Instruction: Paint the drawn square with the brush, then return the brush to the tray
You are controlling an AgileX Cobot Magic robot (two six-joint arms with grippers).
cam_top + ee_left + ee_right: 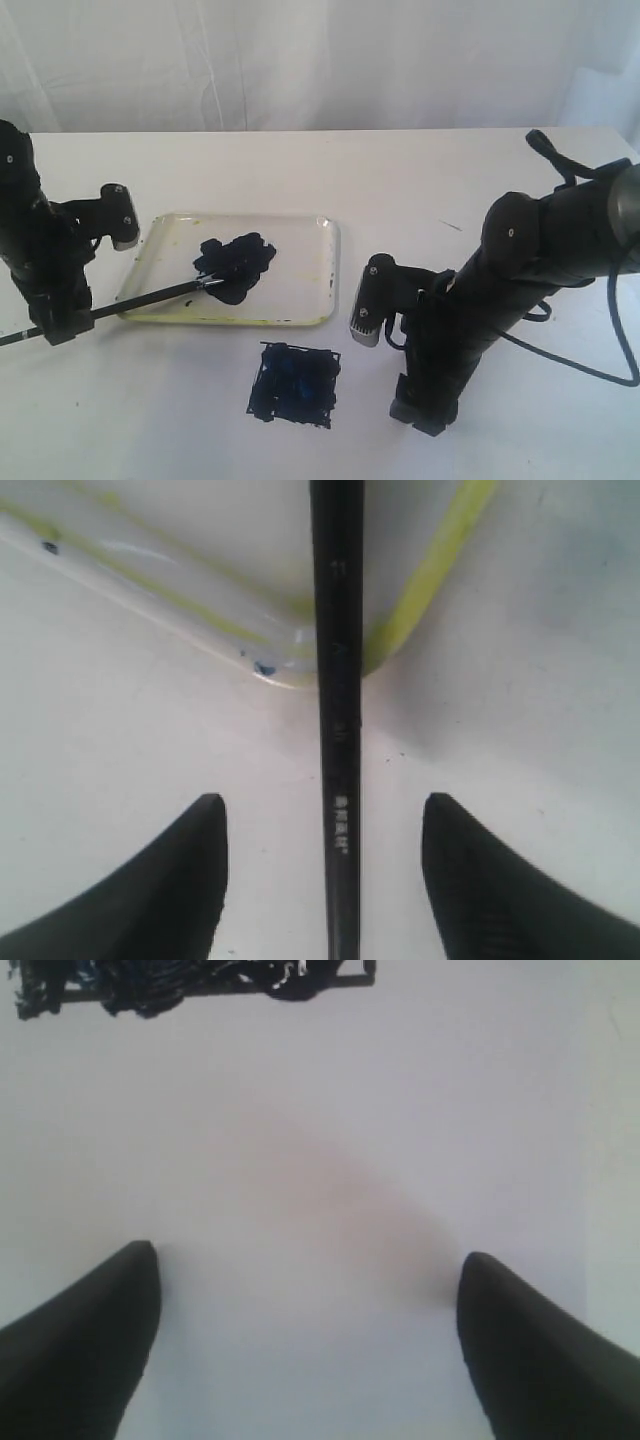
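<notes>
The drawn square is daubed dark all over and lies on the table in front of the tray; its edge shows in the right wrist view. The brush rests with its tip at the black blot, and its handle runs over the tray's near left corner onto the table. My left gripper is open around part of the handle. In the left wrist view the brush passes between the spread fingers without touching them, over the tray rim. My right gripper is open and empty, to the right of the square.
An irregular black paint blot covers the tray's middle. A black cable hangs in a loop on the near side of the right arm. White table surface lies beyond the tray, with a white curtain behind.
</notes>
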